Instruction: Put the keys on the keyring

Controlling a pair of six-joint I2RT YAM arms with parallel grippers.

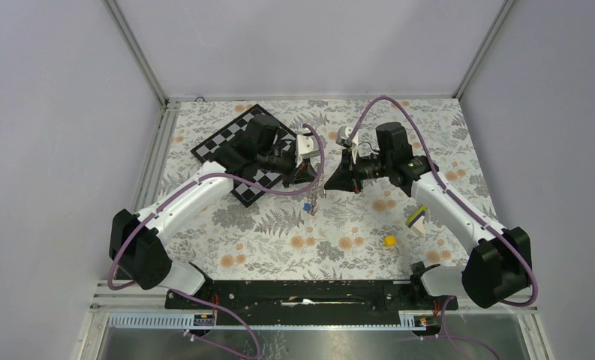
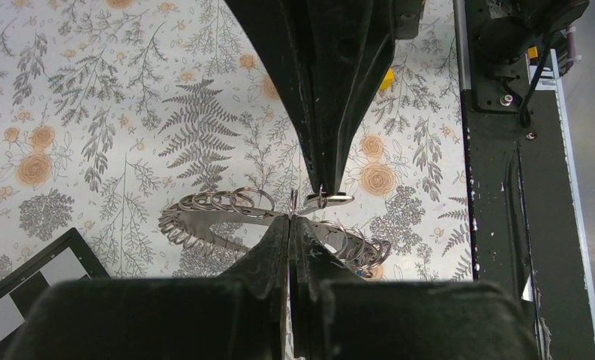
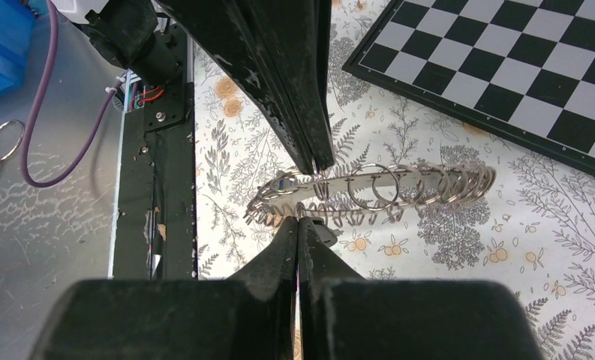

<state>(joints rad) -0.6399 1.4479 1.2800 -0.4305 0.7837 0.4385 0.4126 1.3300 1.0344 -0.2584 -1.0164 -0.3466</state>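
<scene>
The keyring (image 2: 204,204), a grey-silver loop strung with many small rings, hangs well above the floral table between both grippers. My left gripper (image 2: 290,219) is shut on one of its rings near the middle. From the opposite side my right gripper (image 3: 298,219) is shut, pinching a small ring with a dark oblong tab, the black key (image 3: 324,231), right against the loop. The blue key (image 3: 283,182) sits among the rings at one end of the keyring (image 3: 399,184). Seen from the top, the left gripper (image 1: 317,183) and right gripper (image 1: 326,183) meet tip to tip, the blue key (image 1: 307,207) dangling below.
A black-and-white chessboard (image 1: 234,146) lies under the left arm at the back left. On the right half of the table sit a yellow cube (image 1: 389,241) and a purple-and-lime stick (image 1: 416,217). The black base rail (image 1: 302,292) runs along the near edge.
</scene>
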